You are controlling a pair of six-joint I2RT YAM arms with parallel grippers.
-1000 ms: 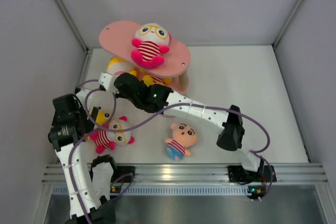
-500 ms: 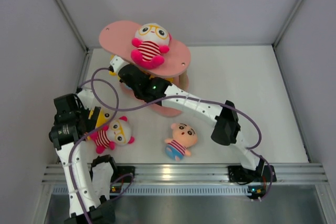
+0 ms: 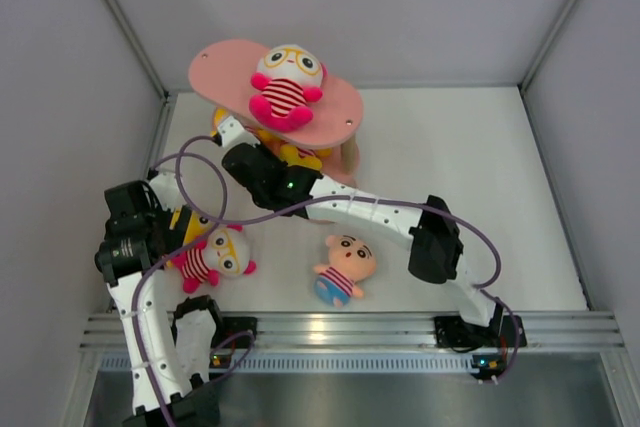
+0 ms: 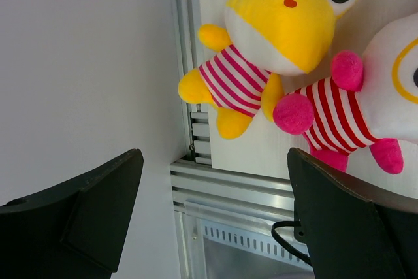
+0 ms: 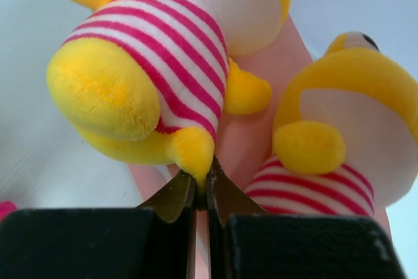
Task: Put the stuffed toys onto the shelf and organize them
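The right gripper (image 5: 201,184) reaches in under the top board of the pink shelf (image 3: 340,107), its two fingers pressed together on the small foot of a yellow toy (image 5: 150,63) in a striped shirt. That toy lies on a lower pink board, with a second yellow toy (image 5: 346,115) just beside it; which tier this is cannot be told. On the top board sits a pink toy with yellow glasses (image 3: 285,87). The left gripper (image 4: 214,161) hangs over the near left corner of the white table (image 3: 450,167), fingers wide apart and holding nothing. Below it a third yellow toy (image 4: 261,50) and a second pink toy (image 4: 366,109) lie touching. The peach-faced toy (image 3: 345,267) lies alone on the table, apart from them
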